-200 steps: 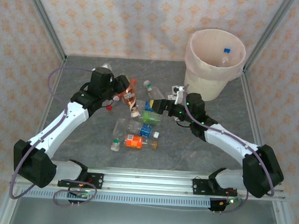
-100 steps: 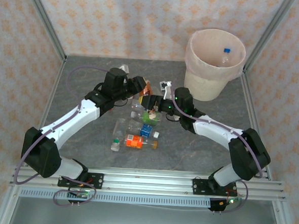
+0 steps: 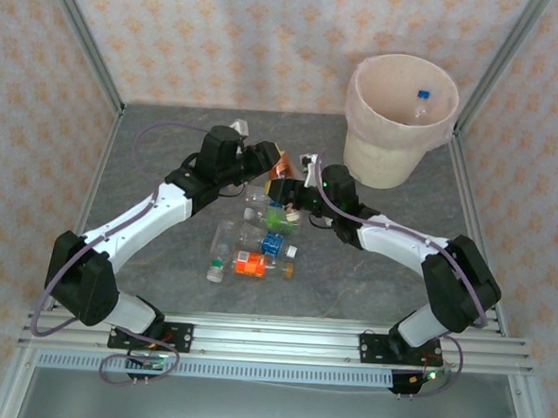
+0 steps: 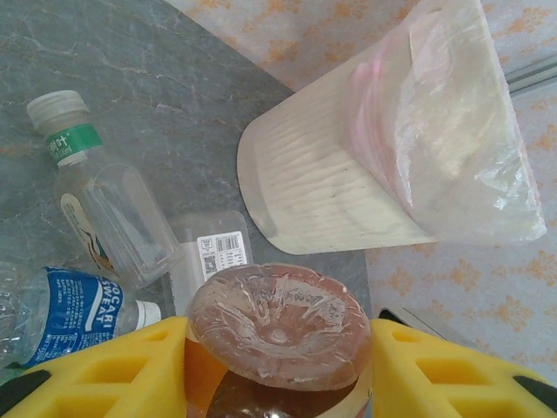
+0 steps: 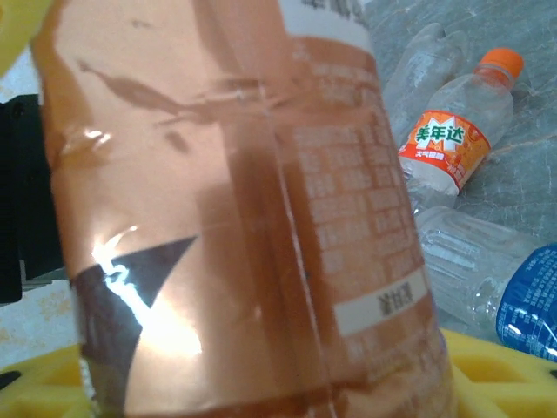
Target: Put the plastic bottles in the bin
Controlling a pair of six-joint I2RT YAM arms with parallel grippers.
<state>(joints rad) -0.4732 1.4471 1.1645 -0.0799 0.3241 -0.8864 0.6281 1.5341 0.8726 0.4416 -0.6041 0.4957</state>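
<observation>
Handover: left jaws clamp orange-labelled bottle [image 4: 278, 324]; right jaws flank it, grip unclear. Confirm firm hold before left releases.

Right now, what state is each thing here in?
left gripper: shut on the orange bottle.
right gripper: closing on the same bottle.
orange bottle: held by the left gripper.
bin: upright, bagged, one blue-capped bottle inside.
loose bottles: lying on the table, some crushed.

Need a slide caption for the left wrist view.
Left gripper holds an orange-brown plastic bottle, base toward camera, facing the cream-white round bin with pink bag liner.
</observation>
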